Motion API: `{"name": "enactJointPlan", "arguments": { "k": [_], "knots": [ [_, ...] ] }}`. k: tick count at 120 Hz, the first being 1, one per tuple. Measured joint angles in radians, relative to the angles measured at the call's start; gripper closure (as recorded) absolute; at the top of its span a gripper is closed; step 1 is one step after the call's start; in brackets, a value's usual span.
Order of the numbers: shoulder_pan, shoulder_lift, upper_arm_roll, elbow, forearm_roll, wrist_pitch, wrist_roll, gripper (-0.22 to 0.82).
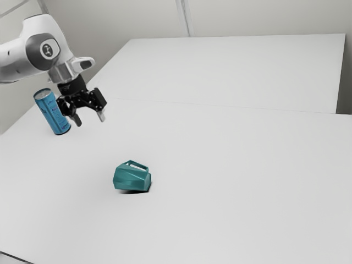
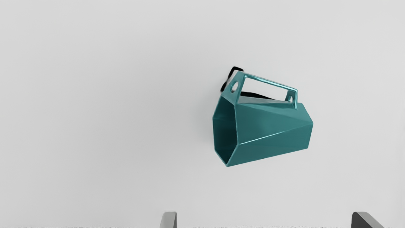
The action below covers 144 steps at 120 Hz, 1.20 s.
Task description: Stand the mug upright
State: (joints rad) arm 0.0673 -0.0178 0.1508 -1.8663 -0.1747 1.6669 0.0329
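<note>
Mug [image 2: 269,126] on side, tool [image 1: 89,119] well apart

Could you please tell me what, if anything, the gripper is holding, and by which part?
Nothing is held: the gripper is open and empty, and the teal mug lies on its side, apart from it.

One view faces the gripper [image 1: 89,119] side-on, from farther back; another peers past its tips; both catch the mug [image 1: 132,179].
</note>
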Motion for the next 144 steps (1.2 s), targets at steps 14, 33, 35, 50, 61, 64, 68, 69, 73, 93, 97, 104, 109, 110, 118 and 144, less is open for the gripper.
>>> {"name": "enactJointPlan", "arguments": {
  "k": [14, 33, 35, 50, 61, 64, 68, 69, 73, 93, 97, 104, 109, 110, 118, 144],
  "knots": [
    [0.073, 0.038, 0.002, -0.041, -0.083, 0.002, -0.01, 0.0],
    [0.096, 0.106, 0.003, -0.099, -0.195, 0.0, -0.019, 0.0],
    [0.086, 0.113, 0.003, -0.106, -0.207, 0.0, -0.02, 0.0],
    [0.056, 0.164, 0.003, -0.127, -0.28, 0.0, -0.025, 0.0],
    [0.061, 0.191, 0.003, -0.128, -0.316, 0.003, -0.028, 0.0],
    [0.061, 0.197, 0.003, -0.127, -0.322, 0.004, -0.029, 0.0],
    [0.06, 0.206, 0.007, -0.126, -0.33, 0.006, -0.029, 0.0],
    [0.06, 0.209, 0.008, -0.126, -0.332, 0.006, -0.03, 0.0],
    [0.061, 0.222, 0.01, -0.121, -0.342, 0.007, -0.03, 0.0],
    [0.062, 0.276, 0.02, -0.093, -0.383, 0.026, -0.032, 0.0],
    [0.062, 0.284, 0.021, -0.088, -0.391, 0.031, -0.032, 0.0],
    [0.062, 0.299, 0.021, -0.081, -0.404, 0.038, -0.032, 0.0],
    [0.062, 0.308, 0.021, -0.078, -0.415, 0.043, -0.033, 0.0],
    [0.062, 0.31, 0.021, -0.077, -0.418, 0.044, -0.033, 0.0],
    [0.062, 0.322, 0.021, -0.076, -0.433, 0.053, -0.033, 0.0],
    [0.061, 0.36, 0.021, -0.08, -0.497, 0.073, -0.032, 0.0]
  ]
}}
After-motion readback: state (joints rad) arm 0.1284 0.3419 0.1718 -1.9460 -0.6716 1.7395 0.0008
